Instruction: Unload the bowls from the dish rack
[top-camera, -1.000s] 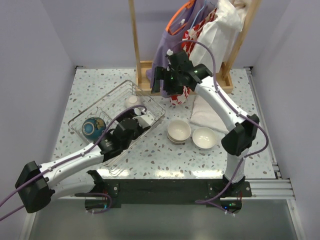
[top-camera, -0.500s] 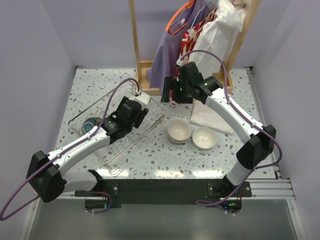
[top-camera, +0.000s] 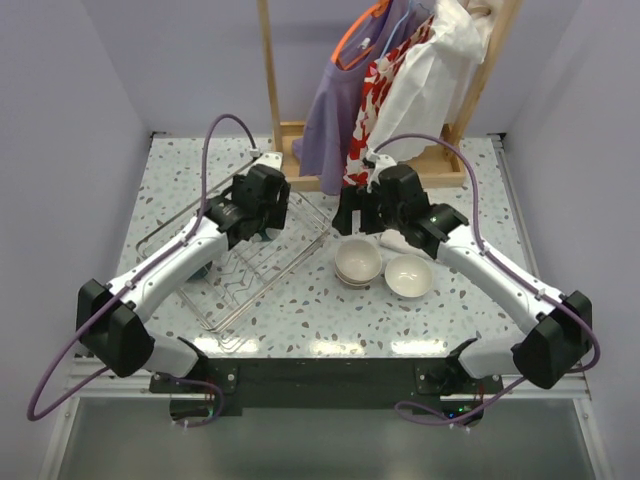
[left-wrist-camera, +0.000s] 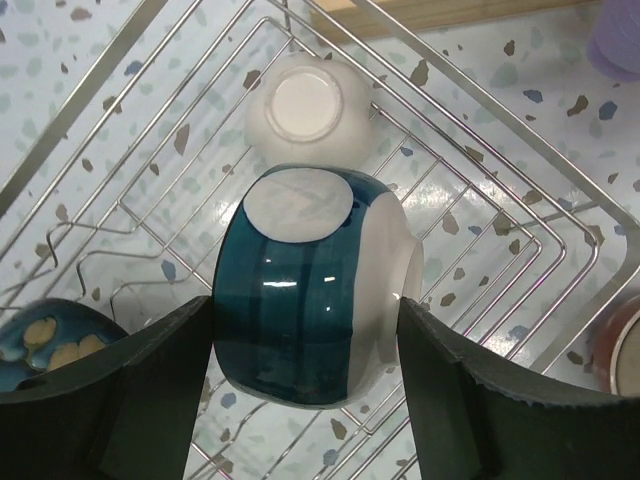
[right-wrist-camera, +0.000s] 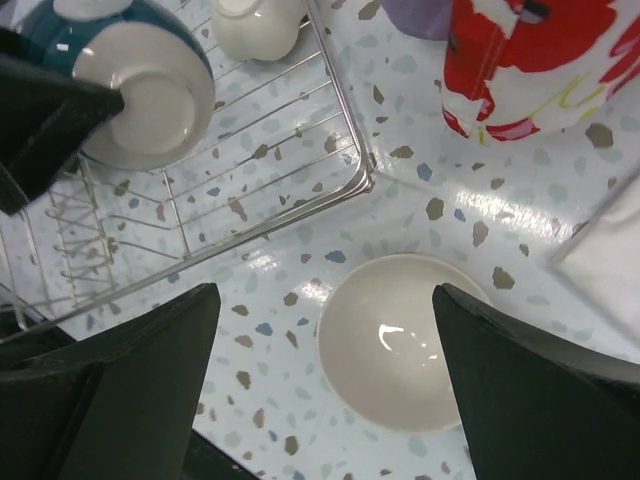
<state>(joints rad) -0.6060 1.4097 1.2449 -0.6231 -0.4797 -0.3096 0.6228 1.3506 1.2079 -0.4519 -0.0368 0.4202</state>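
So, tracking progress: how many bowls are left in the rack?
2, not counting the teal bowl in the left gripper: white bowl beside it, blue bowl at the rack's other end. More may be hidden.

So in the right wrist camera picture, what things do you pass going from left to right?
White round bowl with a teal band → small plain white ceramic bowl → wide cream round bowl → red-and-white flowery cloth.
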